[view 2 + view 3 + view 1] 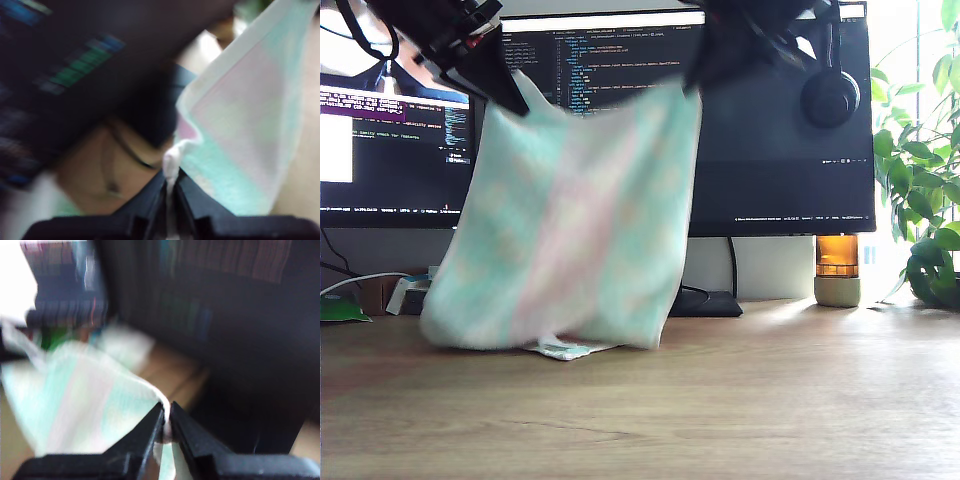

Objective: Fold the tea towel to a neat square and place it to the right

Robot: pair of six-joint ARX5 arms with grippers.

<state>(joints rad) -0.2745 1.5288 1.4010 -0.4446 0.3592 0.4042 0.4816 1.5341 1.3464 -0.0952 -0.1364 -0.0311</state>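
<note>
The tea towel [570,220], fluffy and mint with a pale pink stripe, hangs spread in front of the monitors, its lower end still touching the wooden desk [740,400]. My first gripper [515,98] is shut on its upper corner at the exterior view's left. In the first wrist view that gripper [170,185] pinches the towel's [240,125] edge. My second gripper [692,78] is shut on the other upper corner, toward the exterior view's right. The second wrist view shows its tips [167,425] closed on the towel's [85,400] hem. All views are motion-blurred.
Two monitors [780,150] stand close behind the towel, with headphones [830,95] hung on one. An amber jar [837,270] and a plant [920,200] are at the exterior view's right. The towel's lower end [565,348] lies on the desk; a green object [340,310] sits at the left.
</note>
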